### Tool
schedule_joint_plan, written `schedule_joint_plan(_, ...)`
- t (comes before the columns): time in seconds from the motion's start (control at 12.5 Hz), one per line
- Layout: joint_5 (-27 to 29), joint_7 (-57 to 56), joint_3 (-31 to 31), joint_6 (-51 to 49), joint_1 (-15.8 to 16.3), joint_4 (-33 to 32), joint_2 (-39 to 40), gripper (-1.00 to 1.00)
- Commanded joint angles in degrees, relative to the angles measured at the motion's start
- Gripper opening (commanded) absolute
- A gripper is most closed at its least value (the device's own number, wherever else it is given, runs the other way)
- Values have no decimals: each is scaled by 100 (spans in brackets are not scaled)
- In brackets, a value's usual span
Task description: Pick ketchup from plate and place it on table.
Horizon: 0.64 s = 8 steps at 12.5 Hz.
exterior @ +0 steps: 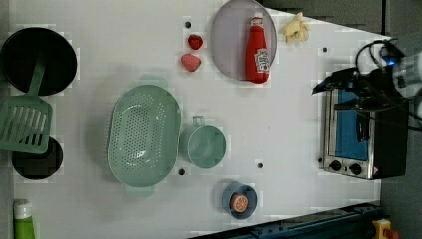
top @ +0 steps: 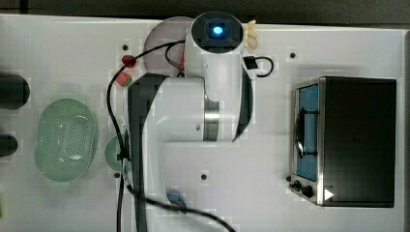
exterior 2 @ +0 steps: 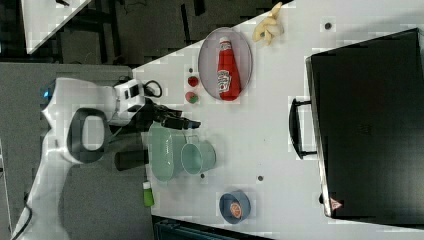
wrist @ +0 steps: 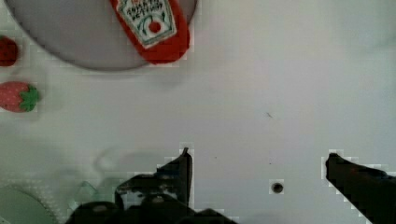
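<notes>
Above the table point(wrist: 280, 93), the tool point(wrist: 257, 172) hangs spread wide, empty.

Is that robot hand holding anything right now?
No. The gripper is open over bare table; the ketchup lies untouched on the plate.

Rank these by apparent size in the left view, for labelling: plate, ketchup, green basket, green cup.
1. green basket
2. plate
3. green cup
4. ketchup

Cup versus ketchup is close: the bottle is longer but slimmer.
</notes>
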Motion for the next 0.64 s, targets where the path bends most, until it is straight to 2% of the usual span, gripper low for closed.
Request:
schedule_joint_plan(0.08, -8, -526, 92, 539, 135, 239, 253, 100)
schedule_joint_plan(0.64, -359, -1623, 81, 1913, 169, 292, 1298, 100)
